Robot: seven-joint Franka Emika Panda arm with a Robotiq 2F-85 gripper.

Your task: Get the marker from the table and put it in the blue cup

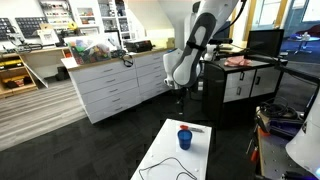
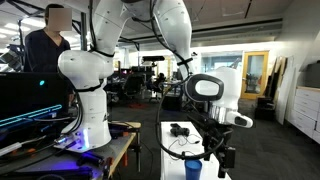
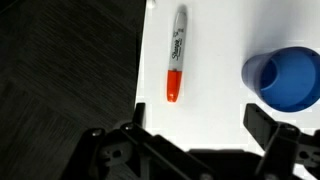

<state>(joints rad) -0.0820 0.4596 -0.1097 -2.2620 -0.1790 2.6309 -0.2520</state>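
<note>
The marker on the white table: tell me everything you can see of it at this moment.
The marker is a slim stick with a light grey barrel bearing script lettering, a red cap at the end nearer the wrist camera and a darker far end. It lies flat on the white table, close to its edge and roughly along it. Nothing grips it: the open hand hangs above, and the blue cup stands apart beside it.

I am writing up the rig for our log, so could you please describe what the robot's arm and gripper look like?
The arm has glossy white, rounded shells with black bands at the joints. The gripper is matt black, with two blocky fingers. Black cables can be made out along the arm.
</note>
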